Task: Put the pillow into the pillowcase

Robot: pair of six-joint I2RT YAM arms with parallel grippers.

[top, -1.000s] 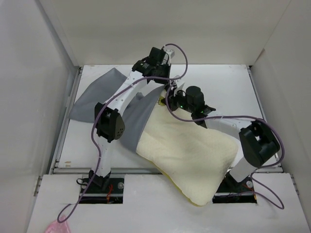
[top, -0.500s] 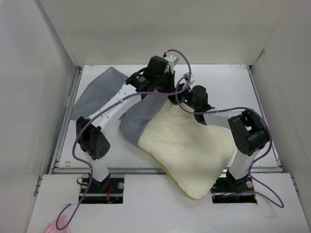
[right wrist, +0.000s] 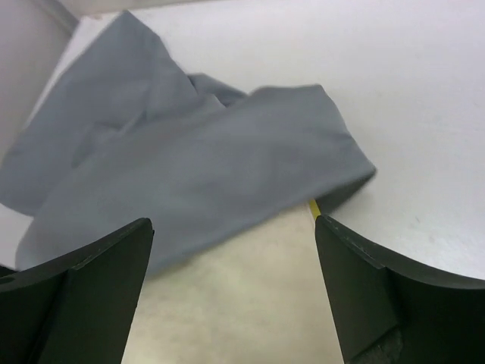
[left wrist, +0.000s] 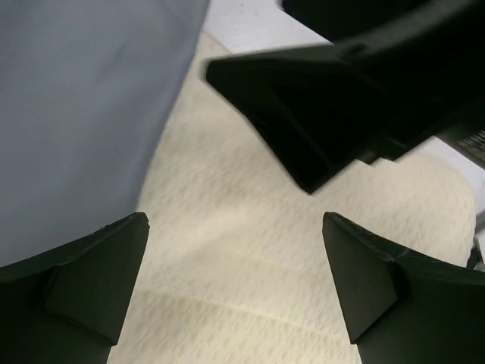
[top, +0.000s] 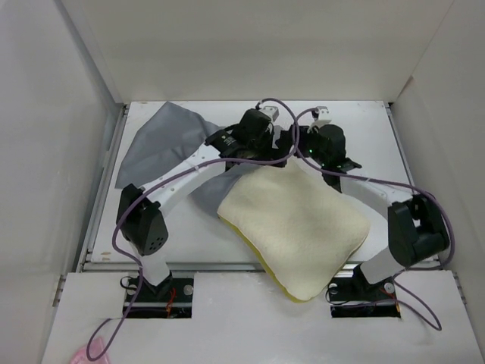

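White table point(top: 364, 125), white walls point(top: 227, 45) round. L gripper point(left wrist: 235, 296) wide open, nothing held; pillow point(left wrist: 250, 227) right under it, pillowcase point(left wrist: 83, 114) by its left finger, lying over pillow's edge. R gripper point(right wrist: 235, 296) open too, empty; pillowcase just ahead, pillow below betw. fingers. Both grippers near each other over pillow's far corner.
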